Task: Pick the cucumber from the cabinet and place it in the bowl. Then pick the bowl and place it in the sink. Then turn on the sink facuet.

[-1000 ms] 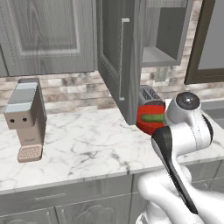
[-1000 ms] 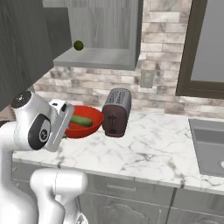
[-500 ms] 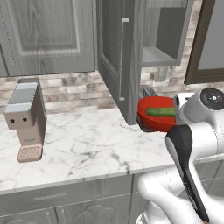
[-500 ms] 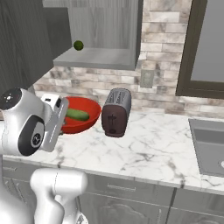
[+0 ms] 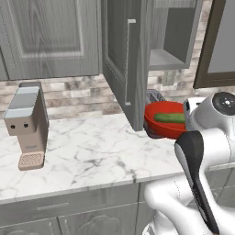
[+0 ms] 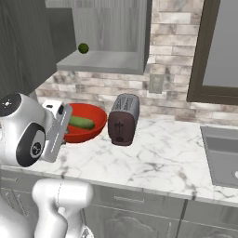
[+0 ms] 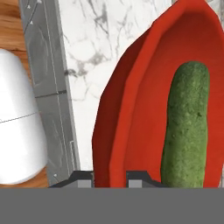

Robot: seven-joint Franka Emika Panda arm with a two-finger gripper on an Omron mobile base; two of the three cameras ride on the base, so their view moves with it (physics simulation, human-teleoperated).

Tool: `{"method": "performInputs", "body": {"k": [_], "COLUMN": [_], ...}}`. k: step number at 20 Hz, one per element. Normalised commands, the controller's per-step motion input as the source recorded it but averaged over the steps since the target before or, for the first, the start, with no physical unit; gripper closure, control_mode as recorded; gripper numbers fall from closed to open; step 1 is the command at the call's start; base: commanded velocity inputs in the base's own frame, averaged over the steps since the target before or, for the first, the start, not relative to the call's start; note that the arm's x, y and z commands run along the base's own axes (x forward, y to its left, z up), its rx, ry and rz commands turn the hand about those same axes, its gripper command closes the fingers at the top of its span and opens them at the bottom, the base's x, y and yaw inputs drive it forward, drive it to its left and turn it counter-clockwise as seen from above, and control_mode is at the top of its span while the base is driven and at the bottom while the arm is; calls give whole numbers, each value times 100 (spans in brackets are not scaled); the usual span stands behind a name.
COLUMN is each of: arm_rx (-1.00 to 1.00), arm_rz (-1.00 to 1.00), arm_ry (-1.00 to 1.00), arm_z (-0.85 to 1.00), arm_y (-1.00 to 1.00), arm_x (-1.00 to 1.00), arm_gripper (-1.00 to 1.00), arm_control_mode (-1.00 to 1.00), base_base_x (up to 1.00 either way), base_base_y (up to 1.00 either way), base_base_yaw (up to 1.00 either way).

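Note:
The red bowl [image 5: 161, 126] [image 6: 93, 131] [image 7: 131, 100] hangs tilted, a little off the marble counter, in front of the toaster. The dark green cucumber [image 5: 170, 118] [image 6: 82, 122] [image 7: 187, 127] lies inside it. My gripper [image 7: 110, 178] is shut on the bowl's near rim, one fingertip on each side of the wall. The cabinet [image 5: 127, 59] stands open above, its pale shelf [image 6: 103, 61] holding a small round green thing [image 6: 83, 48]. A corner of the sink [image 6: 224, 154] shows at the right. The faucet is out of view.
A dark toaster [image 6: 123, 119] stands just right of the bowl. At the left of the counter is a beige coffee machine [image 5: 27, 124]. The open cabinet door [image 5: 124, 64] hangs close over the bowl's left side. A dark-framed window [image 6: 218, 51] is above the sink.
My arm has swung to the right and the bowl, with the cucumber in it, has risen slightly and tipped. The gripper stays shut on the rim.

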Motion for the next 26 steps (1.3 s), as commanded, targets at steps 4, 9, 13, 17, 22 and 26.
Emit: {"method": "performInputs", "body": {"k": [4, 9, 13, 17, 22, 26], "arm_rx": [0, 0, 0, 0, 0, 0], "arm_rz": [0, 0, 0, 0, 0, 0], "arm_ry": [0, 0, 0, 0, 0, 0], "arm_z": [0, 0, 0, 0, 0, 0], "arm_y": [-2, 0, 0, 0, 0, 0], "arm_x": [0, 0, 0, 0, 0, 0], "arm_gripper": [100, 100, 100, 100, 100, 100], "arm_control_mode": [100, 100, 100, 100, 100, 100], "base_base_x": [-4, -44, -41, -21, -2, 0], "base_base_y": [-7, -60, -98, -100, -100, -100], "base_base_yaw": [0, 0, 0, 0, 0, 0]}}
